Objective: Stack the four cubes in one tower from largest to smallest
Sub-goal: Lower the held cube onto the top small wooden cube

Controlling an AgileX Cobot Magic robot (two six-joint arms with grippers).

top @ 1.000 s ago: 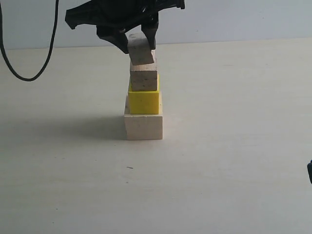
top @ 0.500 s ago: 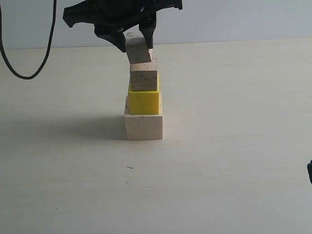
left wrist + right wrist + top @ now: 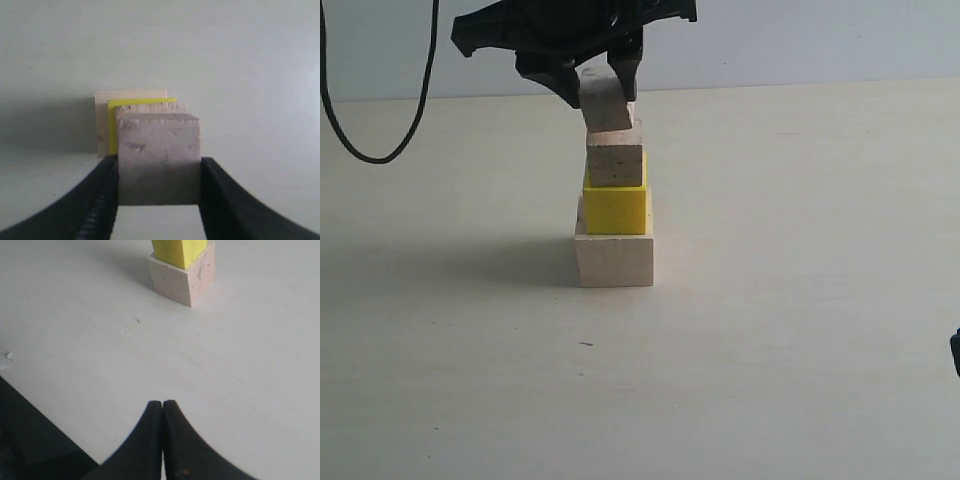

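Observation:
A large pale wooden cube (image 3: 614, 260) stands on the table with the yellow cube (image 3: 615, 208) on it and a small wooden cube (image 3: 615, 162) on top of that. My left gripper (image 3: 601, 85) is shut on the smallest greyish cube (image 3: 606, 104), which hangs tilted directly over the small wooden cube, its lower edge close to or touching that top face. In the left wrist view the greyish cube (image 3: 159, 157) sits between the black fingers (image 3: 102, 200), hiding most of the stack (image 3: 112, 125). My right gripper (image 3: 163, 405) is shut and empty, high over the table, apart from the stack (image 3: 182, 275).
A black cable (image 3: 380, 110) loops down at the far left of the exterior view. The pale tabletop (image 3: 800, 300) spreads around the stack. A dark table edge (image 3: 30, 435) shows in the right wrist view.
The left gripper with the greyish cube shifted slightly left and up, then came back down a little. The three stacked cubes and the right arm have not moved.

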